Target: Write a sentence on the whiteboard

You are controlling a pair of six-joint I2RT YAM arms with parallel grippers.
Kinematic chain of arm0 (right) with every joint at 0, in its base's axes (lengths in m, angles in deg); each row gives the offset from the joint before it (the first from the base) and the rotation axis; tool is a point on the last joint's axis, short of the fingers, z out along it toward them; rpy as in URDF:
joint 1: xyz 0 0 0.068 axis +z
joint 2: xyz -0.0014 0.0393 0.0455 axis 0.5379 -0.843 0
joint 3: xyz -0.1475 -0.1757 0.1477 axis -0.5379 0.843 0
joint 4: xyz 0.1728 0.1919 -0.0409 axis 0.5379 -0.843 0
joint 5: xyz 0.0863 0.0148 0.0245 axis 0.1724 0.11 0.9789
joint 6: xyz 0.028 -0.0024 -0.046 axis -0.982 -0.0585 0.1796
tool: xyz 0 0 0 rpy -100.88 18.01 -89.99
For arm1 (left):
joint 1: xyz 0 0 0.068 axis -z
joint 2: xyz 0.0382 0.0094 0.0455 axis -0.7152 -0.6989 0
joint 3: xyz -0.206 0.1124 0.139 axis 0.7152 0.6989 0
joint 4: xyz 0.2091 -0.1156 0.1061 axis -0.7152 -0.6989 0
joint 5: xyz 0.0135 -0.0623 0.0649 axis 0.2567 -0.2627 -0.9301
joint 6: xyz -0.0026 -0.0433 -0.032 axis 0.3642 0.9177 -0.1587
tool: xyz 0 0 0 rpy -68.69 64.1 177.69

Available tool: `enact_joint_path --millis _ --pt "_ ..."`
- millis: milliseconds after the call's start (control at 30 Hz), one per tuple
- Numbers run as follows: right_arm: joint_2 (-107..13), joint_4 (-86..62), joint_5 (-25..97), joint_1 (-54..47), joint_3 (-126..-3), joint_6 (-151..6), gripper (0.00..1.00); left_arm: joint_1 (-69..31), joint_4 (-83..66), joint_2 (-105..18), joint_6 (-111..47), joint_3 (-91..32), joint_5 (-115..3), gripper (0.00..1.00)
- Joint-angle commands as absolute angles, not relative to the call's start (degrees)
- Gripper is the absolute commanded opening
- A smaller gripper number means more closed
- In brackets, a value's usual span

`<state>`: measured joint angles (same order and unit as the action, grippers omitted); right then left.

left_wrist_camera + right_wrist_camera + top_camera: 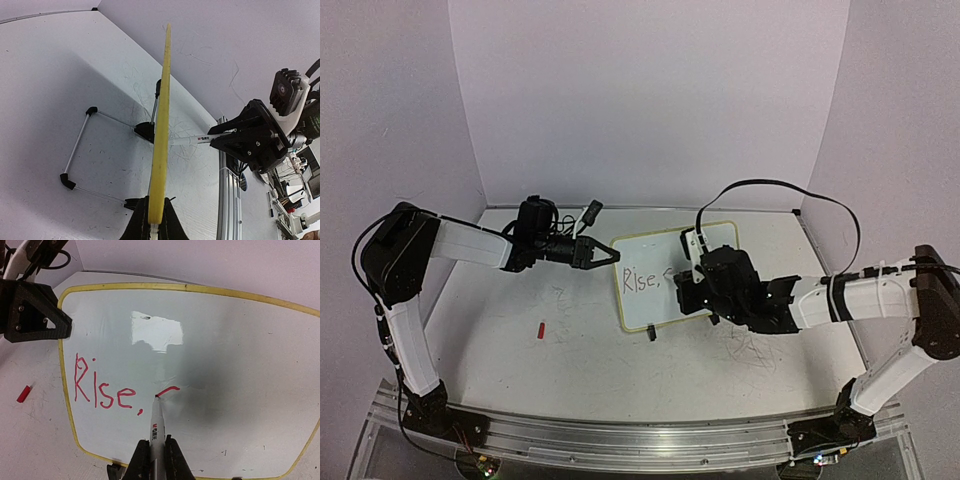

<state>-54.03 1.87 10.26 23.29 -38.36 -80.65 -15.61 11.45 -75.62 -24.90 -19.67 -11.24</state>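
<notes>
From its base at the near right edge, the right arm bends at the elbow and runs its forearm leftward, low over the scribbled tabletop (520, 360). The right claw (156, 452) is closed tight on a marker (156, 427), whose barrel carries red print too small to read. The red tip touches the whiteboard (225, 365), which sits mid-tabletop between the two arms, propped on a wire stand (80, 145).

The sentence (102, 387) so far reads "Rise," in thin red letters, with a short curved stroke begun just right of it at the marker tip.

A small red cap (541, 329) lies on the tabletop left of the board.

The left arm rises from the near left, folds high, and reaches rightward. The left claw (612, 255) is clamped on the board's pale yellow left rim.
</notes>
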Motion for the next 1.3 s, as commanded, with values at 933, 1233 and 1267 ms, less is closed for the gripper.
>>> enact_joint_path --millis 933,1233,1267 --pt "-52.58 -1.61 5.21 24.53 -36.13 -86.19 0.00 -15.25 7.75 -74.19 -25.58 -21.03 -13.53 0.00" --pt "-54.60 -0.17 6.97 25.65 -37.34 -86.61 0.00 -15.16 7.78 -74.14 -25.57 -21.01 -13.51 0.00" --pt "-54.85 0.14 7.05 25.68 -37.64 -86.51 0.00 -15.17 7.80 -74.13 -25.57 -21.01 -13.47 0.00"
